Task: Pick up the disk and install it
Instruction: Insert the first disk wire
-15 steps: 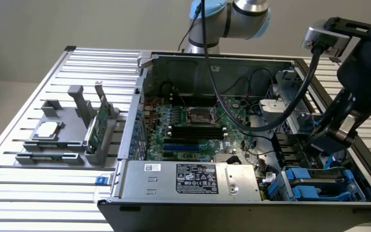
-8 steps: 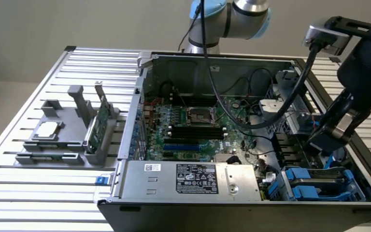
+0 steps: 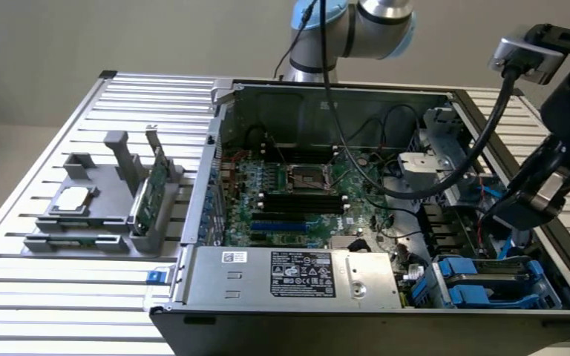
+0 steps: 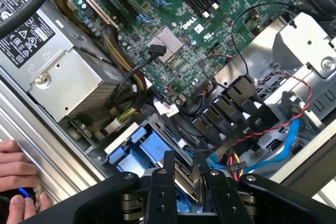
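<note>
- Location of the disk (image 3: 488,278): it stands in the blue drive cage (image 3: 444,285), in the corner of the computer case (image 3: 364,93) toward the exterior view's right. It is just beside the power supply (image 3: 295,274).
- State of the pincer (image 3: 513,239): it hangs directly over the cage, closed about halfway. The fingers are above the disk and clear of it, so this does not read as a grip on the disk.
- Step in hand, as judged: the disk already stands in the cage, with the pincer clear of it. The disk looks low in the cage. Whether it is fully home or latched cannot be told.
- Alignment: hold the disk square to the cage walls so that the blue frame runs in the guides on both sides. A tilted disk is likely to bind partway.
- Force: press straight along the cage's line, slowly and evenly. Do not lever sideways, because the plastic frame is the weak part.
- Clearance: the red and black wires (image 4: 294,111) and a blue cable (image 4: 283,142) lie just beside the cage. Keep the fingers and the disk's corners off them, so that no wire gets trapped under the disk.
- Grip: hold enough pressure to stop the disk slipping between the fingers during any push.
- Bystander: a person's hand (image 4: 16,179) rests on the counter (image 3: 57,297) beside the case, well apart from the pincer.
</note>
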